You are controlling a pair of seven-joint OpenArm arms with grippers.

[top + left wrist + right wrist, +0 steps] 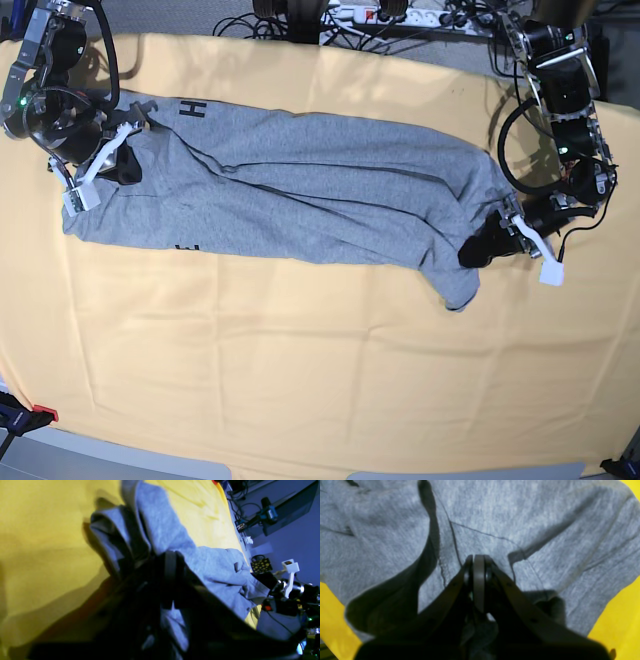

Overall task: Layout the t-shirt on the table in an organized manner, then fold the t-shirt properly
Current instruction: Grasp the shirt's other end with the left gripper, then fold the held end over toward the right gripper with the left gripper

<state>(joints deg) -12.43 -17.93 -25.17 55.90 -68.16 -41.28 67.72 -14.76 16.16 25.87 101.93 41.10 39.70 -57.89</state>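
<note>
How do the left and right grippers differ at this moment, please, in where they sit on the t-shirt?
The left gripper is at the narrow, bunched end of the t-shirt; the right gripper is at the wide end beside the black lettering. Shared: both have their jaws closed on grey fabric, raised above the table.

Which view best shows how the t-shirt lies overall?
The base view: the whole t-shirt is stretched sideways across the table between both arms. The right wrist view shows only creased grey fabric close up; the left wrist view shows a bunched end.
</note>
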